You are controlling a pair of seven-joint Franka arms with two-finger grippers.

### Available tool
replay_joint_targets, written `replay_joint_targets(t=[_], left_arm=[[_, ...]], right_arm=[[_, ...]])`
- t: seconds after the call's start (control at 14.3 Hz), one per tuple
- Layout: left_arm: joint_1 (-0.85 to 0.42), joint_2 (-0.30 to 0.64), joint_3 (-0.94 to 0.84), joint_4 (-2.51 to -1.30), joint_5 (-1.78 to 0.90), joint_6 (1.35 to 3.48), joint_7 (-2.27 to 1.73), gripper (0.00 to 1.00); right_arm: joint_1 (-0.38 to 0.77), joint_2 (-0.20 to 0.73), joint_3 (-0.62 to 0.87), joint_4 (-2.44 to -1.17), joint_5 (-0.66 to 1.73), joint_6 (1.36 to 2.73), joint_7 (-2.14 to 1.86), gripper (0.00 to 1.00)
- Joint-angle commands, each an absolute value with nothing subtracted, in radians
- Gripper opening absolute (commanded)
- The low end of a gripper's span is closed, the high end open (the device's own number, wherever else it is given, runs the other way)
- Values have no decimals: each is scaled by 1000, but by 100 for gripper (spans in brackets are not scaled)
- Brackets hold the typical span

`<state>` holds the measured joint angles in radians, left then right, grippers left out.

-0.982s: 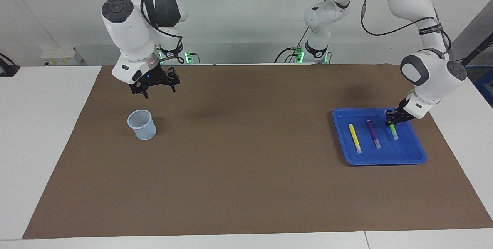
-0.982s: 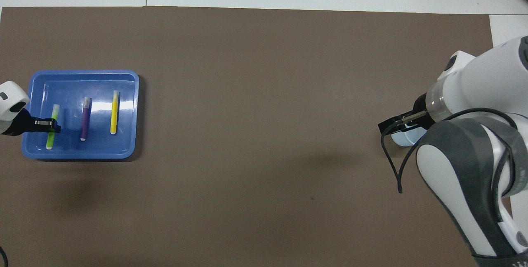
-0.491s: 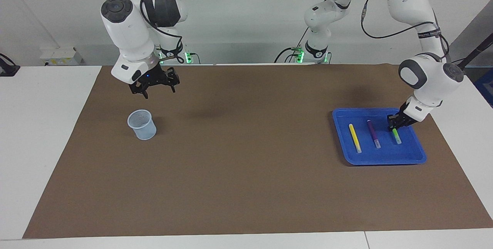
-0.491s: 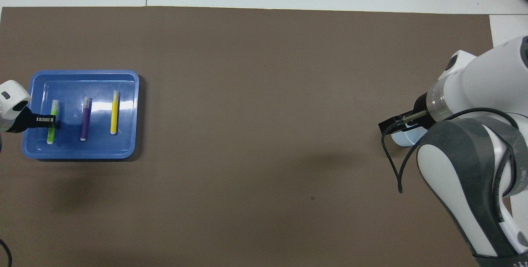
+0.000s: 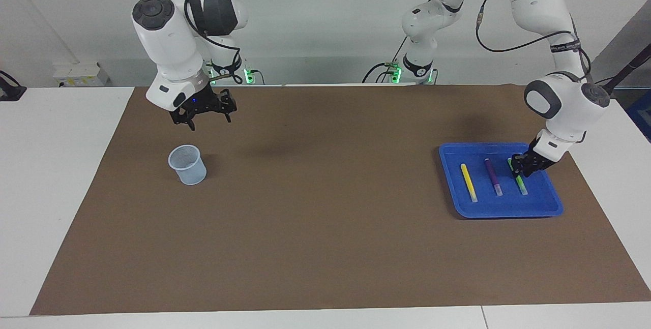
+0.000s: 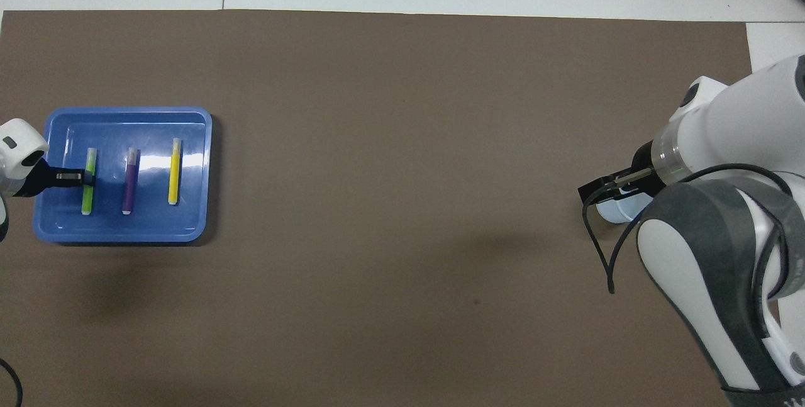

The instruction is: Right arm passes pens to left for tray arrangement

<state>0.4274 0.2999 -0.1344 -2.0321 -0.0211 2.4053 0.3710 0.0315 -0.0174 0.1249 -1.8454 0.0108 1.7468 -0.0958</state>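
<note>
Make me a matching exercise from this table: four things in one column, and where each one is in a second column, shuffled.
Things:
1 green pen
2 yellow pen
3 light blue cup
4 purple pen

Places:
A on the brown mat, below the right gripper
B middle of the blue tray
C at the left gripper
D in the tray, on the side toward the right arm

Pairs: 1-C, 2-D, 3-A, 4-B

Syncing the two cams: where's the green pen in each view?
Facing view: green pen in the blue tray, the pen nearest the left arm's end, under the left gripper.
Overhead view: green pen in the tray, at the left gripper.
Shared landmark: the purple pen beside it, mid-tray.
</note>
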Motion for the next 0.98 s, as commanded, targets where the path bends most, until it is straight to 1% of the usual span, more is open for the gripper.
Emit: replay_joint_targets(t=[0.0, 0.14, 0.28, 0.42, 0.56, 0.7, 0.77, 0.91], left_arm=[[430, 305, -137, -2037, -2, 2436, 373, 60], [430, 305, -137, -2031, -2, 2430, 374, 60], [430, 305, -138, -2026, -3, 2422, 373, 64], [426, 305, -138, -2004, -3, 2396, 371, 67], [416, 305, -138, -1932, -3, 2298, 365, 74], [396, 304, -138, -1846, -3, 2186, 309, 78], [384, 301, -138, -1820, -3, 2162, 281, 83], [374, 290, -140, -1787, -3, 2128, 269, 89]], right_arm=[[18, -15, 129, -1839, 11, 1755, -112, 100], [20, -17, 129, -1839, 11, 1756, -109, 100], [18, -17, 129, -1839, 11, 1756, -109, 100], [18, -17, 129, -1839, 11, 1758, -103, 100], [18, -17, 127, -1839, 11, 1770, -91, 100], [18, -18, 127, -1842, 11, 1776, -87, 100], [18, -18, 127, -1842, 11, 1776, -87, 100], [17, -18, 127, -1842, 11, 1778, -89, 100]])
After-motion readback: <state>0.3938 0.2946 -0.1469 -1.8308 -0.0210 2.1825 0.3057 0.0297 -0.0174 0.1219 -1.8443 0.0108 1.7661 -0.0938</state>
